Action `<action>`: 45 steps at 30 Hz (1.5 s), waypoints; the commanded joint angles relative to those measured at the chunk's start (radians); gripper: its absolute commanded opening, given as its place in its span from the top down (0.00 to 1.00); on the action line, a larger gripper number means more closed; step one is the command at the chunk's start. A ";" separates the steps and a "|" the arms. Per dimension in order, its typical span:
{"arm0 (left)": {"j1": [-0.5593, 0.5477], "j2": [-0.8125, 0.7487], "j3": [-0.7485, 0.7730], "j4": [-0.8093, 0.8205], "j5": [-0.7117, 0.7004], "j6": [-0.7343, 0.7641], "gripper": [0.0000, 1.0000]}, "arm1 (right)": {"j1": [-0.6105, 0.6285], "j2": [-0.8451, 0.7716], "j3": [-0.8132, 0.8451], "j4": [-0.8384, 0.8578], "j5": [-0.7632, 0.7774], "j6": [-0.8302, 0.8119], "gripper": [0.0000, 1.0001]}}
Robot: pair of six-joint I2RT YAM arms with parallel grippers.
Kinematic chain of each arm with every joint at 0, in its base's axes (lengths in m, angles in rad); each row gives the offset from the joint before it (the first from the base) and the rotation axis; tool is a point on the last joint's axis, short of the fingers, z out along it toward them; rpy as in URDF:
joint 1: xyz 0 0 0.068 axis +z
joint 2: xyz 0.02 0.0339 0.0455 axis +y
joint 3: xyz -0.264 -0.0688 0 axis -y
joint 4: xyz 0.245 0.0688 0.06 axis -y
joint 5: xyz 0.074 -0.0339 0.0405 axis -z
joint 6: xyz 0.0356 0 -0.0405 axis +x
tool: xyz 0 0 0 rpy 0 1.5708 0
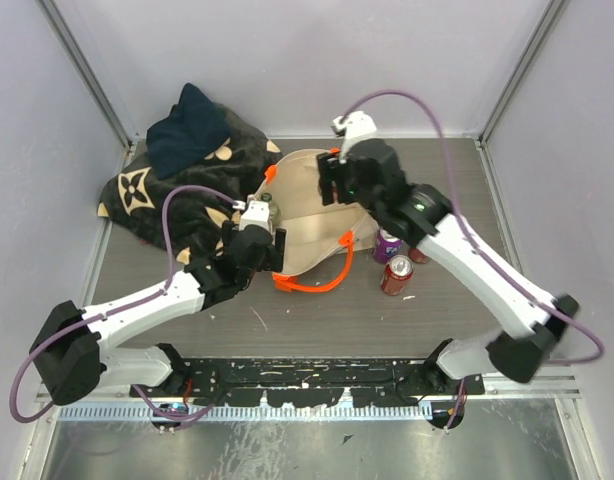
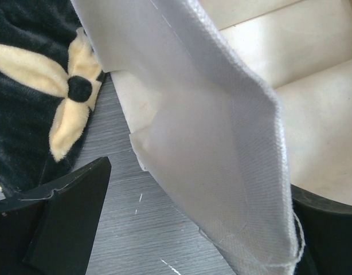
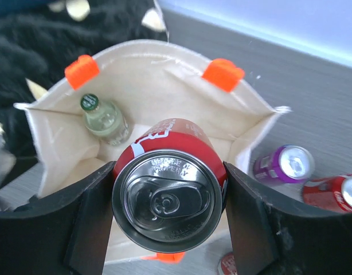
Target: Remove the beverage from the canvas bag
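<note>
The cream canvas bag (image 1: 312, 225) with orange handles stands open at mid-table. My right gripper (image 1: 335, 180) hovers over its far side, shut on a red beverage can (image 3: 167, 189) held upright above the bag's opening (image 3: 147, 80). A clear bottle with a green cap (image 3: 101, 117) stands inside the bag at its left corner. My left gripper (image 1: 264, 222) is at the bag's left rim. In the left wrist view it (image 2: 199, 183) is open, with the bag's wall (image 2: 222, 149) between the jaws, lying against the right finger (image 2: 331, 229).
A purple can (image 1: 387, 243) and two red cans (image 1: 397, 273) stand on the table right of the bag; they show in the right wrist view too (image 3: 282, 163). A dark patterned blanket (image 1: 167, 190) lies at the back left, touching the bag.
</note>
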 commanded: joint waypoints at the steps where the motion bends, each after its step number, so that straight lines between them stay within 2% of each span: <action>1: 0.004 0.034 0.030 0.012 -0.022 0.030 0.02 | 0.006 -0.220 -0.006 0.003 0.088 0.038 0.99; 7: 0.021 0.035 0.039 0.026 -0.030 0.037 0.02 | 0.033 -0.329 -0.070 -0.167 0.096 0.119 0.99; 12: 0.064 0.079 0.046 0.041 -0.015 0.029 0.02 | 0.046 -0.388 -0.223 -0.194 0.048 0.191 0.99; 18: 0.096 0.100 0.052 0.067 0.017 0.020 0.02 | 0.047 -0.412 -0.385 -0.130 -0.041 0.221 0.99; 27: 0.097 0.114 0.072 0.070 0.023 0.013 0.02 | 0.046 -0.348 -0.536 0.043 -0.051 0.196 1.00; 34: 0.097 0.055 0.039 0.071 0.000 0.009 0.02 | 0.036 -0.254 -0.631 0.180 -0.021 0.189 0.99; 45: 0.097 0.050 0.026 0.058 0.002 -0.009 0.02 | -0.014 -0.194 -0.736 0.289 0.027 0.217 0.99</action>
